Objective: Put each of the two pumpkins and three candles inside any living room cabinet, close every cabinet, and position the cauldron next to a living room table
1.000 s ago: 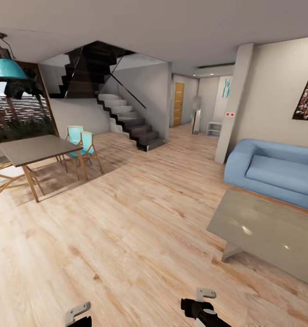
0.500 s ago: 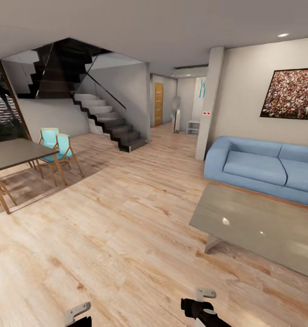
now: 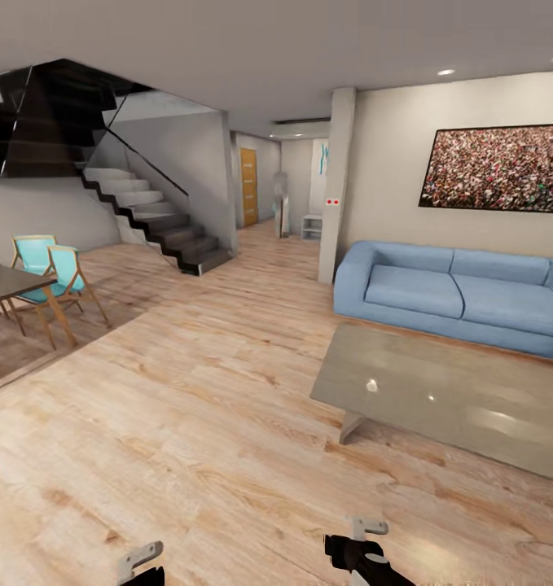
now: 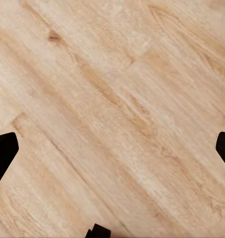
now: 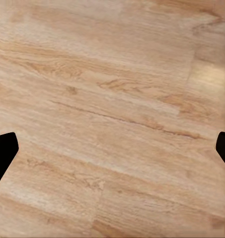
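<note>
The table [image 3: 451, 391], low with a glossy grey top, stands at the right of the head view in front of a blue sofa [image 3: 455, 293]. Its top is bare. The pumpkins, candles, cabinet and cauldron are out of view. My left gripper [image 4: 112, 148] hangs open over bare wooden floor, its dark fingertips [image 4: 4, 151] far apart with nothing between them. My right gripper [image 5: 112, 148] is open over the floor in the same way. Parts of both arms, left [image 3: 142, 561] and right [image 3: 364, 553], show at the bottom edge of the head view.
A wide wooden floor [image 3: 186, 407] stretches ahead. A dark dining table [image 3: 3, 285] with turquoise chairs [image 3: 52, 273] stands at the far left. Stairs [image 3: 154, 220] rise at the back left, beside a hallway with a door [image 3: 249, 187]. A pillar [image 3: 335, 187] stands left of the sofa.
The whole view has swung to the right: the dining table and stairs slid left, while the sofa, wall picture and coffee table came further in. Both arms look unchanged.
</note>
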Robot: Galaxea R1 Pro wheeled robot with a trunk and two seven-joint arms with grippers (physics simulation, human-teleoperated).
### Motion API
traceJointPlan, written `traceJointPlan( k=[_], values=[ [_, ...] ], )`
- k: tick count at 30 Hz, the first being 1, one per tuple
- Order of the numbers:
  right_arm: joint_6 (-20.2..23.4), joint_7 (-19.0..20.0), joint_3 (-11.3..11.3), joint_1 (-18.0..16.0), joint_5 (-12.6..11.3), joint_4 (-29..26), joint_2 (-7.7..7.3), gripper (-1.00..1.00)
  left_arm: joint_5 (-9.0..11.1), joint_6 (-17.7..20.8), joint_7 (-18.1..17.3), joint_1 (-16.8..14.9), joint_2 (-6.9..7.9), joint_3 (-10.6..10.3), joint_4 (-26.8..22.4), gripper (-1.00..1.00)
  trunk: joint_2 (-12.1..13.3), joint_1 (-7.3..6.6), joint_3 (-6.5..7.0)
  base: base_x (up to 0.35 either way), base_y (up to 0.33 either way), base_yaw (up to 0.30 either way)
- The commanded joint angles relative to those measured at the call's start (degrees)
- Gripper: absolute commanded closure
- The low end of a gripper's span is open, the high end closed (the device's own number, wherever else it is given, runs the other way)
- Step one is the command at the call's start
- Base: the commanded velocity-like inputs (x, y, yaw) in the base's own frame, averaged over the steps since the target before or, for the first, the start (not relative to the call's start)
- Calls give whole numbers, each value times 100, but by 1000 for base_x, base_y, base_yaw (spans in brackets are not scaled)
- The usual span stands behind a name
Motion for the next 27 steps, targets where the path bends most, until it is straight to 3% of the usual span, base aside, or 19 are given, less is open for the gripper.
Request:
traceJointPlan(
  k=[1,27],
  values=[
    [-16,-27,48,-7,-58,3,0,-100,60,-24,35,-2,6,-49,-9,-100,-6,1,-8,0,0,-280],
    [-1,-34,48,-6,-67,8,0,-100,59,-20,35,-2,6,-50,-9,-100,-6,1,-8,0,0,-280]
  ],
)
